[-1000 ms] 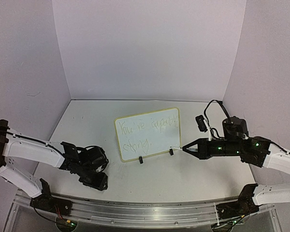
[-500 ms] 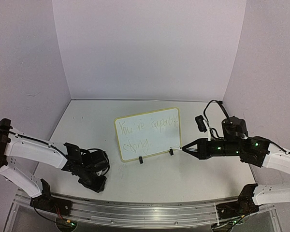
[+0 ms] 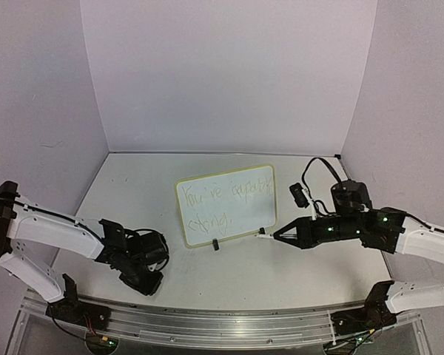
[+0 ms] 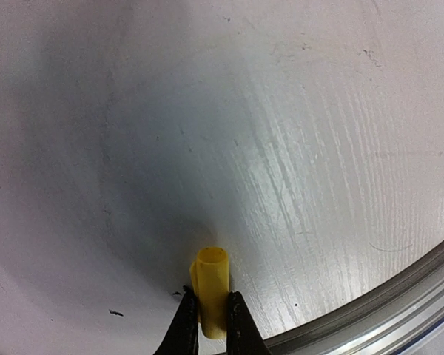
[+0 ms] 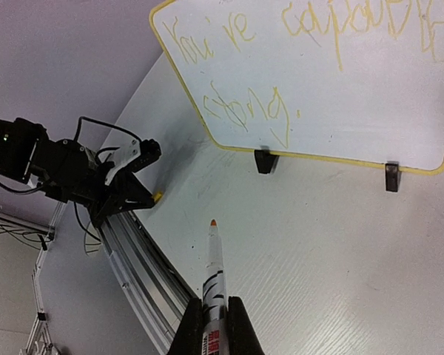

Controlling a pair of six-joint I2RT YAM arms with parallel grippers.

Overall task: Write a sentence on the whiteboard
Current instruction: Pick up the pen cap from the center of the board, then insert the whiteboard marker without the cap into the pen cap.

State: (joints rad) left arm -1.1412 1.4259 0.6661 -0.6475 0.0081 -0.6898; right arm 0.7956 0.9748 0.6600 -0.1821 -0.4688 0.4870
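The whiteboard [image 3: 253, 216] stands near the middle of the desk [image 3: 281, 274], propped upright with a slight backward lean on two small black clip feet [image 3: 216, 245]. The sentence [image 3: 211, 220] runs across it in two faint yellowish lines, the lower one ending in a full stop. The right tool [image 3: 276, 235] is clamped on a slim marker [image 5: 214, 274], whose tip points toward the board's lower right corner but is clear of the surface, just off the right-hand foot. The left tool [image 4: 211, 314] sits low over the desk at the near left, well apart from the board, its fingers pinched on a small yellow cap [image 4: 212, 277] (most likely the marker's own). With the writing apparently complete, capping the marker looks like the step in hand. The board is probably light and stiff with a slick face, so a sideways push could slide or topple it on those narrow feet, and any touch on the face would smear the ink. It is best taken by the rim at a top corner.
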